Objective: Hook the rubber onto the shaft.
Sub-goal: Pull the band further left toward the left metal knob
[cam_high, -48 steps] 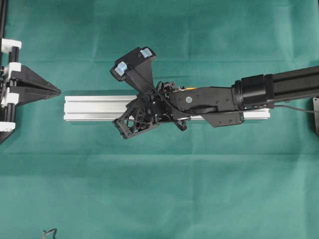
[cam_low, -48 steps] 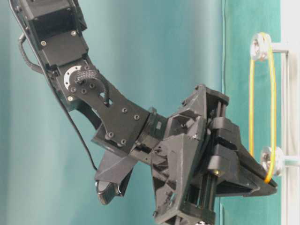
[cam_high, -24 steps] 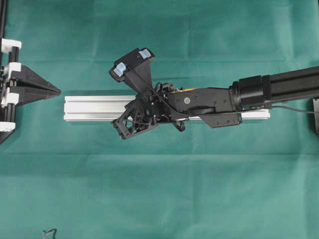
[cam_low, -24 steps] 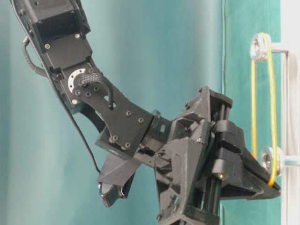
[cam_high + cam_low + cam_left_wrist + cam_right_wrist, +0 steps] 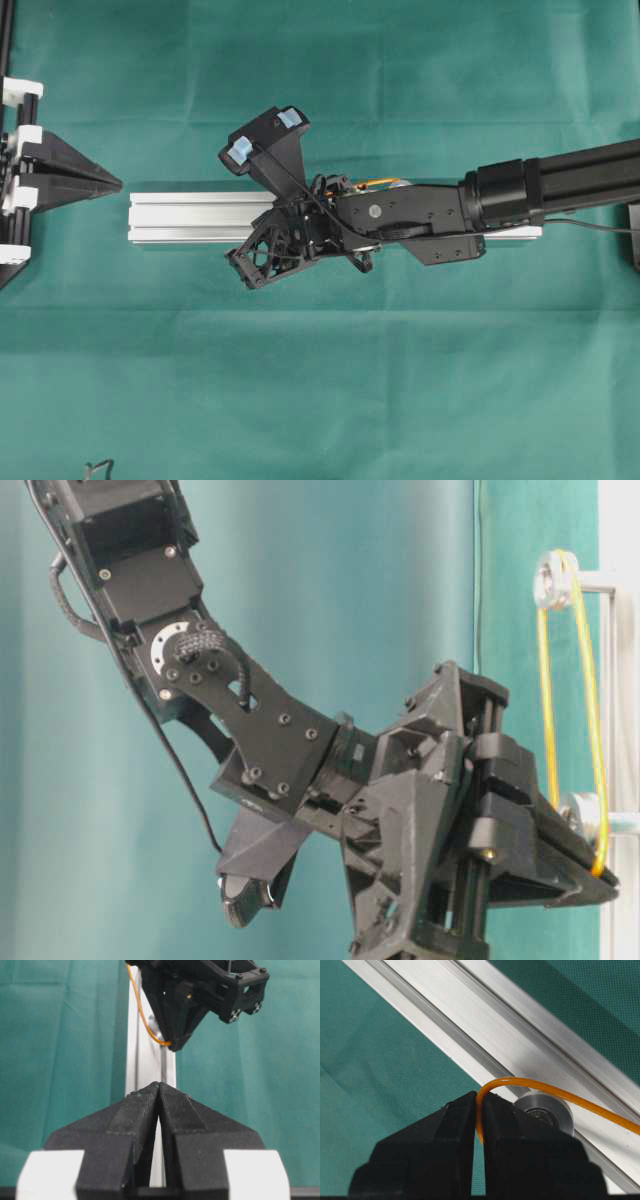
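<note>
The right gripper [image 5: 479, 1110] is shut tight on the rubber [image 5: 555, 1092], with the thin orange band pinched between its two black fingers [image 5: 455, 1130]. Its own camera shows this best: the band bends up out of the fingers and curves over a small silver shaft [image 5: 544, 1110] with a round wheel on it, which sits on the aluminium rail [image 5: 485, 1025]. From above, the black arm covers almost all of that, and only a tiny bit of orange [image 5: 378, 182] peeks out beside the rail [image 5: 190, 217].

The table-level view shows something the others do not. The band [image 5: 592, 730] runs as a long loop from a top wheel [image 5: 553, 578] down to the gripper's tip [image 5: 598, 872], right by the lower wheel [image 5: 581, 812].

The left gripper [image 5: 159, 1091] is closed with nothing in it. Its fingers touch at the tip. It sits well apart from the other one, at the left edge of the overhead view [image 5: 75, 181], pointing along the rail. Its camera sees the right gripper [image 5: 172, 1046] from the front, holding the orange loop.

The right arm [image 5: 540, 185] lies across the rail and hides the middle part of it.

A green cloth [image 5: 320, 390] covers the table, a little wrinkled. A green sheet [image 5: 330, 590] hangs behind too.
</note>
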Motion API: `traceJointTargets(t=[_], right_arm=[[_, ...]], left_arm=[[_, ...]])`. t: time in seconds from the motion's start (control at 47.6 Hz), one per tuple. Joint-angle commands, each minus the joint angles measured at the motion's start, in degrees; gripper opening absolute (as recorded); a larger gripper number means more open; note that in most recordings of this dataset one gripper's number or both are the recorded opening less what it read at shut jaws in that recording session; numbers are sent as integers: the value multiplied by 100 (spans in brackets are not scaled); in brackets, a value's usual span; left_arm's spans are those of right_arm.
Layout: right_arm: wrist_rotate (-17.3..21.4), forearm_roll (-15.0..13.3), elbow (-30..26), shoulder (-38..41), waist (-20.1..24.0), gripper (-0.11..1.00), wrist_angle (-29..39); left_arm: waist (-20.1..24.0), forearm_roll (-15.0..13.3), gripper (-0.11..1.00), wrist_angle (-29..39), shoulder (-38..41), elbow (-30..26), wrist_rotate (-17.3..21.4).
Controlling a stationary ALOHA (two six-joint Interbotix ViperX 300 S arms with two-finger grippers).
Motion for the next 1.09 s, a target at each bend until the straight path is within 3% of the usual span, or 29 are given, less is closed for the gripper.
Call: traceJointTargets(t=[0.0, 0.441, 1.071], right_arm=[[9, 18, -26, -105, 70, 6, -26], [9, 26, 53, -132, 185, 6, 26], [35, 132, 932, -782, 229, 6, 53]], left_arm=[[9, 0, 0, -26, 44, -176, 0], [9, 0, 0, -26, 44, -176, 0], [0, 0, 0, -26, 44, -185, 0]])
